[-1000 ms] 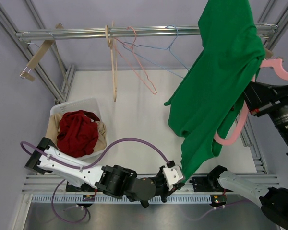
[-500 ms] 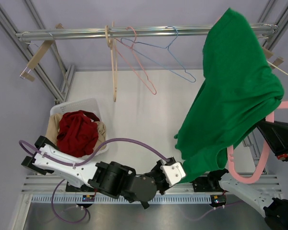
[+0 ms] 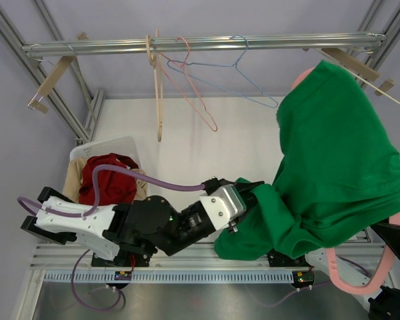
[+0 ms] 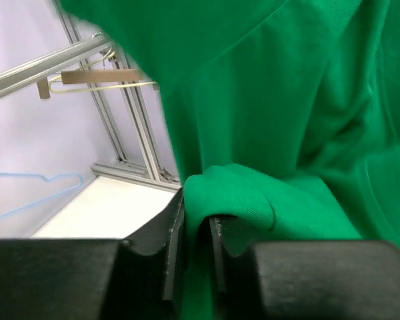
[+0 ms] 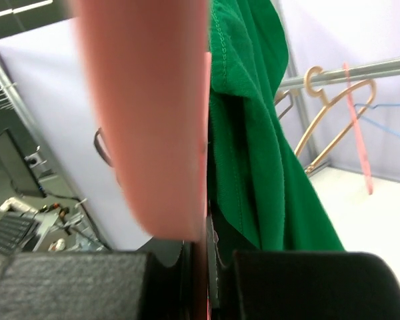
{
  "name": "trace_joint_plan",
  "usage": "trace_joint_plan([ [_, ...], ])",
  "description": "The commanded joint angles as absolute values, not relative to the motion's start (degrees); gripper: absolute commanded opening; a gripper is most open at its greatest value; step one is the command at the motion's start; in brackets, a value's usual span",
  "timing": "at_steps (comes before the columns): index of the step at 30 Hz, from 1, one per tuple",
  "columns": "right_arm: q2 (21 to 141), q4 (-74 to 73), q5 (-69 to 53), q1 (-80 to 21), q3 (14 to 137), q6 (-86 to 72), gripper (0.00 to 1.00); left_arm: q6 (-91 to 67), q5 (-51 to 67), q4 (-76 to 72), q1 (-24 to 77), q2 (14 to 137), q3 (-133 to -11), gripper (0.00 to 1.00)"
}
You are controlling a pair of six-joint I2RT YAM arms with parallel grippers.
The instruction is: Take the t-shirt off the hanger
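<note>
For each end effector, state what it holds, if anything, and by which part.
Left end effector: green t-shirt, pinched by a bunched fold near its lower edge. Right end effector: pink hanger, clamped on its flat body; exact spot unclear.

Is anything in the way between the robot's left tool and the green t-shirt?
No, nothing shows between them. The left tool pinches a fold of the green t-shirt directly. The shirt is draped over the pink hanger, which the right tool grips.
</note>
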State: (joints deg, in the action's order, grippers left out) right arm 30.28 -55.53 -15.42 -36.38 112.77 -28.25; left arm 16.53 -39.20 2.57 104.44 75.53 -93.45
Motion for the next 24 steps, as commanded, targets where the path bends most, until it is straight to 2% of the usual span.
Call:
trace_joint_plan([
  [1, 31.9, -50.1, -22.93, -36.39, 111.45, -29.88, 0.0, 18.21, -30.78, -3.6, 102.14, 78.48, -94.83, 0.26],
  [2, 32.08, -49.75, -23.46, -36.39, 111.36, -30.06, 0.0, 17.5, -27.63, -3.34, 100.74, 78.75, -94.92, 0.33],
  [3, 32.08, -48.79, -23.99, -36.39, 111.01, -30.49, 0.0, 16.45, -25.86, -2.9, 99.94, 79.1, -95.01, 0.57],
  [4, 32.08, -48.34, -24.6, -36.39, 110.74, -30.76, 0.0, 15.39, -23.4, -2.12, 99.15, 79.45, -95.97, 0.69],
  [6, 32.43, -47.82, -25.57, -36.39, 110.48, -31.2, 0.0, 12.57, -17.68, -0.18, 97.3, 80.77, -96.94, 0.81],
  [8, 32.78, -47.64, -26.19, -36.39, 110.13, -31.38, 0.0, 12.65, -17.48, 1.66, 97.21, 81.91, -97.82, 0.83],
  [12, 32.78, -46.23, -28.21, -36.39, 108.9, -32.52, 0.0, 14.15, -19.69, 1.49, 96.24, 82.44, -98.79, 0.82],
  [14, 32.78, -45.62, -29.61, -36.39, 108.55, -32.96, 0.0, 15.29, -19.87, 2.28, 95.63, 82.62, -100.36, 0.75],
  [15, 32.61, -45.35, -29.79, -36.39, 108.11, -33.05, 0.0, 15.38, -19.25, 2.81, 95.36, 82.88, -100.98, 0.68],
  [16, 32.43, -44.83, -30.32, -36.39, 107.58, -33.22, 0.0, 15.29, -18.55, 3.25, 95.27, 82.88, -101.42, 0.46],
  [18, 32.26, -44.82, -30.41, -36.39, 106.88, -33.4, 0.0, 15.03, -16.97, 3.34, 95.27, 82.53, -102.13, 0.1],
  [19, 32.08, -45.09, -30.32, -36.39, 106.79, -33.31, 0.0, 14.68, -18.01, 3.43, 95.62, 82.01, -102.04, 0.0],
  [24, 30.68, -48.86, -27.61, -36.39, 104.25, -32.7, 0.0, 18.53, -26.26, 4.38, 99.57, 75.0, -100.55, 0.0],
])
